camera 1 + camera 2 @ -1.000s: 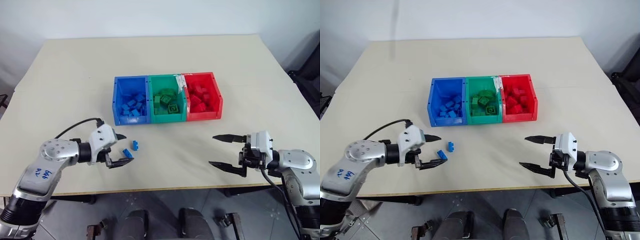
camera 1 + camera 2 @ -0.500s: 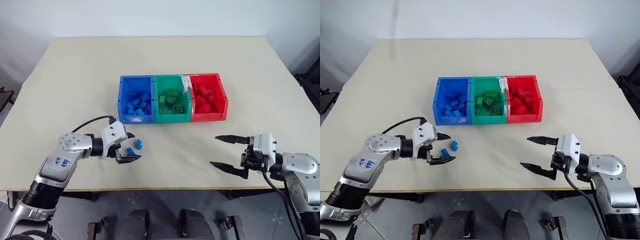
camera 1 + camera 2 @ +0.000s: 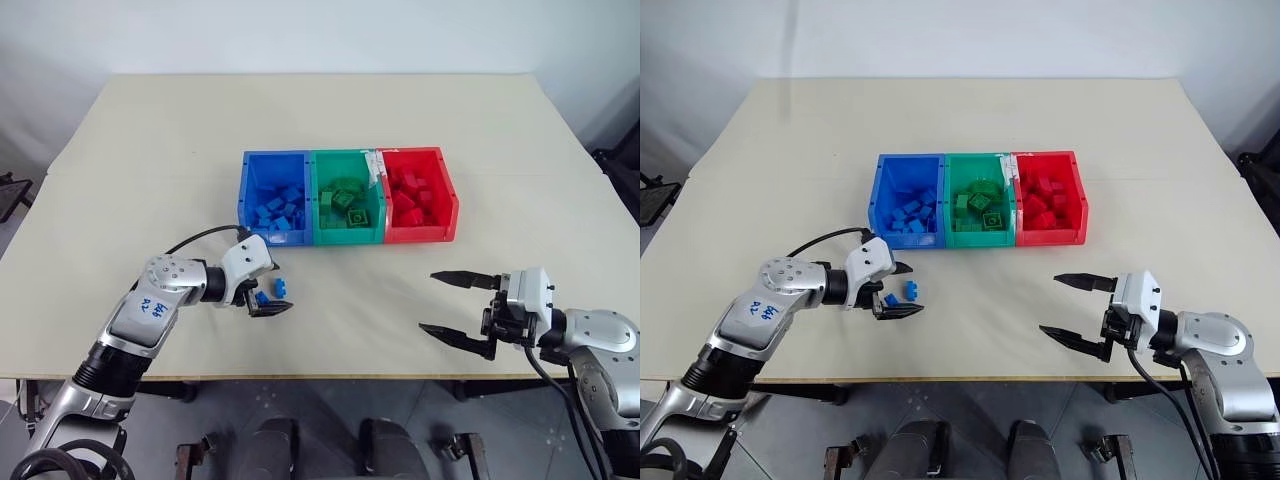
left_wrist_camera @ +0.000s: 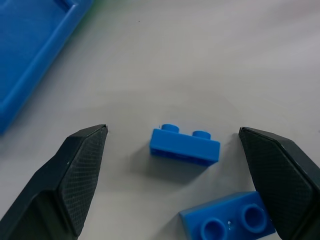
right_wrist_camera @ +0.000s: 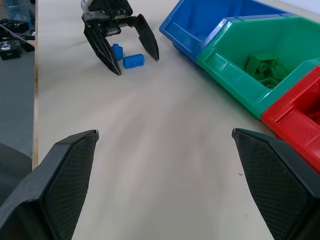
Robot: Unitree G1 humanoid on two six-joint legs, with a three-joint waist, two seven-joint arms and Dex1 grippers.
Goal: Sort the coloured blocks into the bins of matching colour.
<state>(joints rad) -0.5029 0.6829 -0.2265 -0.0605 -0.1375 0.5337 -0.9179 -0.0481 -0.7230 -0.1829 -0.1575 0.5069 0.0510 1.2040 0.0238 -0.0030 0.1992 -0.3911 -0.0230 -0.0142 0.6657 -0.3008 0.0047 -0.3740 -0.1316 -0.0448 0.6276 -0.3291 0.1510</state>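
Left pincer (image 3: 268, 290) agape (astride blue blocks (image 4: 185, 146))

beige table (image 3: 150, 150), three joined bins (image 3: 347, 238) blue-green-red sitting mid-frame, two loose blue blocks (image 3: 272, 292) just below the blue one, lower left of centre

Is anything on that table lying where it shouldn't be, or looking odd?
Two small blue blocks lie loose on the table in front of the blue bin, not inside it. One stands upright, the other is tipped with its studs sideways. The open left gripper is around them. Otherwise the bins look tidy.
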